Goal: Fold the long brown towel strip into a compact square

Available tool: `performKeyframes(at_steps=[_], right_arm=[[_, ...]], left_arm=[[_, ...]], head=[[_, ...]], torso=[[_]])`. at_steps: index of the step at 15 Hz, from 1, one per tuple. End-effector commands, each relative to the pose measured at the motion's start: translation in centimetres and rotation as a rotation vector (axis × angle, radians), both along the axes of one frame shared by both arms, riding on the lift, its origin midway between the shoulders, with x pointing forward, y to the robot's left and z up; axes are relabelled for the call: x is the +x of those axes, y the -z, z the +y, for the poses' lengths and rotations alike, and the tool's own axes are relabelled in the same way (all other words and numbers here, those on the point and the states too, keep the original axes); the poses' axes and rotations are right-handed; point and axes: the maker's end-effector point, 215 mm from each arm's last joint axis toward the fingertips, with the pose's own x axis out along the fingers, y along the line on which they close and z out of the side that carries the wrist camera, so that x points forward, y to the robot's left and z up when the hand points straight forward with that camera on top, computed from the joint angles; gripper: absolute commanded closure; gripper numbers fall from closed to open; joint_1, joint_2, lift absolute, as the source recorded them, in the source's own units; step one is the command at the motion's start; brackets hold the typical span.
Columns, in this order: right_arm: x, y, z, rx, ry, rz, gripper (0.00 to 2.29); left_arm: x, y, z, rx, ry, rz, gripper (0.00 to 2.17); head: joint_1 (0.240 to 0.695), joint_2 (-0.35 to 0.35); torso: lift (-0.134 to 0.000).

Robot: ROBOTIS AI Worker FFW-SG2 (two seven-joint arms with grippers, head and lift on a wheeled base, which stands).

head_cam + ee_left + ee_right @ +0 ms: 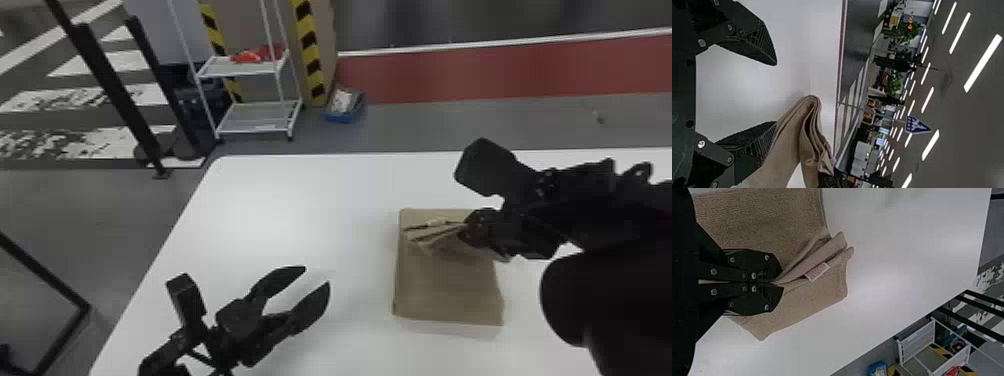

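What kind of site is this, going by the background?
Probably a large indoor workshop or exhibition hall: painted floor stripes beyond the table, black-and-yellow hazard tape, rows of ceiling lights.

1. I can't see the bit of brown towel (447, 295) pinched inside the right gripper (469, 230); the black fingers cover it.
2. The right arm (615, 300) gets cut off at the head view's side and bottom.
3. The left arm (165, 352) runs off the bottom there.
4. The white table (300, 200) goes past the right and bottom edges too.
5. The towel's little tag (817, 272) has writing too tiny to read.
6. The red stuff (247, 56) on the cart (257, 127) is too blurry to name.
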Motion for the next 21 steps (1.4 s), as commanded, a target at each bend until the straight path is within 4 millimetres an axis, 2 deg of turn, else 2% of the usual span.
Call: performKeyframes(at_steps=[1,2,3,4,8,15,16,19,21], right_arm=[[0.1,-0.9,-0.3,0.014,0.014,-0.011,1.30],[0.1,-1.0,-0.5,0.022,0.029,-0.008,1.30],[-0.1,-1.3,-0.4,0.030,0.033,-0.010,1.30],[-0.3,-1.3,-0.5,0.034,0.036,-0.011,1.30],[-0.5,-1.5,-0.7,0.040,0.046,-0.014,1.30],[-1.5,-1.0,-0.5,0.041,0.041,-0.005,1.30],[-1.8,-0.8,-0.4,0.043,0.040,-0.003,1.30],[-2.2,-1.0,-0.2,0.046,0.035,-0.008,1.30],[-2.3,-1.1,-0.5,0.043,0.037,-0.012,1.30]], left_arm=[[-0.8,-0.1,-3.3,-0.012,0.066,-0.017,0.62],[-1.0,0.0,-4.4,-0.013,0.079,-0.023,1.45],[-0.9,0.3,-5.1,-0.018,0.074,-0.012,1.99],[-0.9,0.6,-5.9,-0.005,0.087,-0.009,2.15],[-2.3,0.9,-10.3,-0.015,0.187,-0.005,2.15],[-3.5,-0.1,-15.9,-0.057,0.271,-0.012,2.15],[-3.2,-0.4,-16.4,-0.054,0.269,-0.020,2.15],[-1.5,0.7,-16.7,-0.001,0.223,-0.014,2.15],[-1.3,2.2,-17.2,0.042,0.230,0.014,2.15]], head=[[0.695,0.174],[0.695,0.157],[0.695,0.141],[0.695,0.130],[0.695,0.079],[0.695,0.000],[0.695,-0.008],[0.695,-0.032],[0.695,-0.034]], torso=[[-0.125],[-0.125],[-0.125],[-0.125],[-0.125],[-0.125],[-0.125],[-0.125],[-0.125]])
